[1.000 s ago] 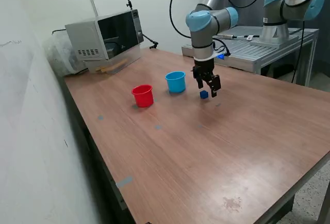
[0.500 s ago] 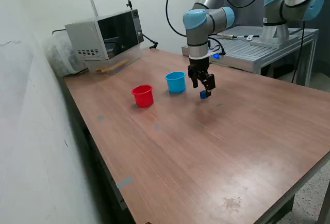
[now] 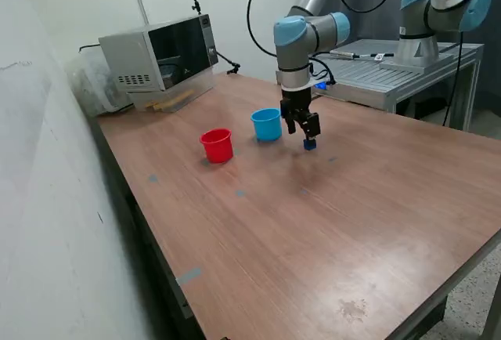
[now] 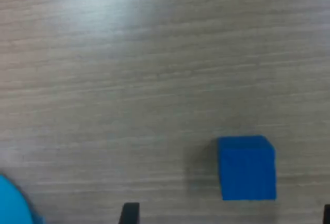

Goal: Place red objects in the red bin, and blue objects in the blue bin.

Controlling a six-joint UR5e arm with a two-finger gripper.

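One small dark blue cube point(image 3: 310, 144) lies on the wooden table point(image 3: 329, 222), a short way to the exterior view's right of the light blue cup, the blue bin point(image 3: 267, 124). My gripper point(image 3: 304, 129) hangs open just above the cube, beside the blue bin. In the wrist view the blue cube point(image 4: 246, 168) rests on the table between my two dark fingertips point(image 4: 130, 213), apart from both of them, and an edge of the blue bin point(image 4: 11, 204) shows at a corner. The red bin point(image 3: 217, 145), a red cup, stands further to the exterior view's left. No other red objects are in view.
A microwave point(image 3: 160, 56) sits at the table's far corner on the exterior view's left. A second robot arm point(image 3: 438, 11) stands on a metal bench point(image 3: 391, 74) behind the table. A white wall runs along the exterior view's left.
My gripper has shifted toward the exterior view's left, nearer the blue bin, and now hangs over the blue cube. The cube and both cups have stayed put.
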